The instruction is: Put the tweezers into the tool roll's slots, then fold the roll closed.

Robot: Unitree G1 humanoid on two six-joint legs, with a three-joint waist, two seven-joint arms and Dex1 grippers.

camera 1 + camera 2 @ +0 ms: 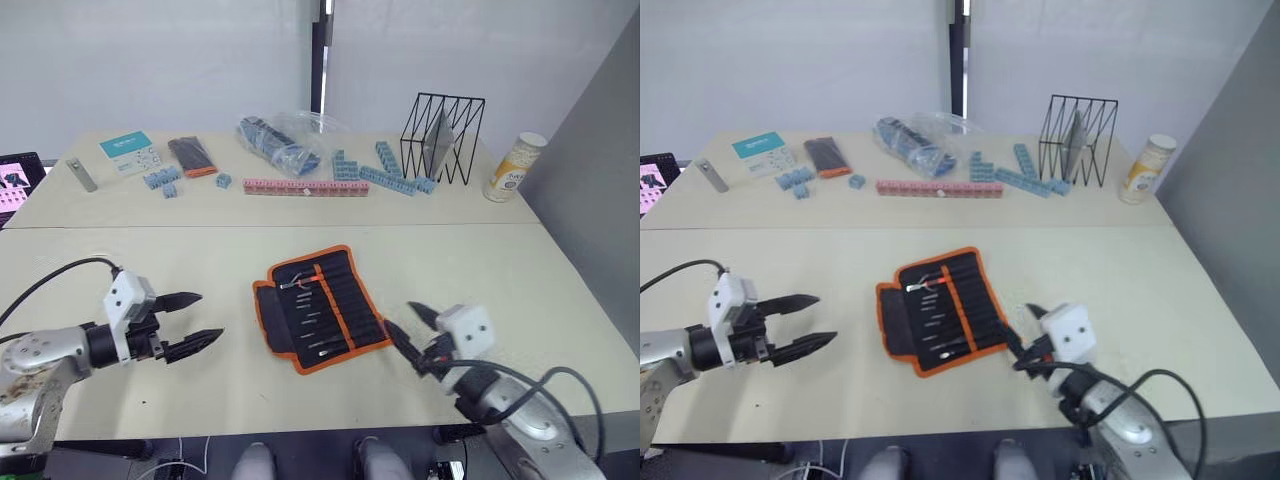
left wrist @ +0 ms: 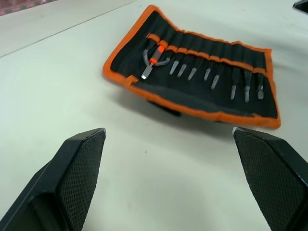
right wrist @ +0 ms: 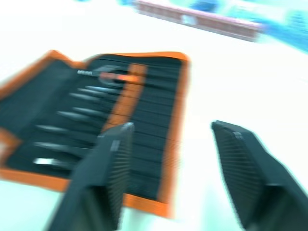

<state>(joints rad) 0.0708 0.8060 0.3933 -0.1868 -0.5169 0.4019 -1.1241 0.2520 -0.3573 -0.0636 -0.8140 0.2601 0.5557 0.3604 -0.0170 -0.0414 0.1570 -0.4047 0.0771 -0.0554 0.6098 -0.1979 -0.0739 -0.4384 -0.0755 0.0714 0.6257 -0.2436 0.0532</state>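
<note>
The tool roll [image 1: 320, 308] lies open on the near table, black with orange piping. Several tweezers [image 2: 211, 77] sit in its slots [image 2: 202, 50] in a row, silver tips showing. A tool with an orange band [image 2: 153, 61] lies at one end of the row. My left gripper [image 1: 190, 322] is open, well to the left of the roll, nothing between its fingers. On the roll's right edge, my right gripper [image 1: 408, 328] is open too, its fingers [image 3: 110, 163] just above the roll's near corner.
At the back stand a black wire rack [image 1: 441, 136], a white bottle [image 1: 514, 167], a plastic bag [image 1: 283, 141], blue blocks [image 1: 385, 172], a pink strip [image 1: 305, 187], a grey bar [image 1: 82, 174], and a black-and-orange flat item [image 1: 192, 156].
</note>
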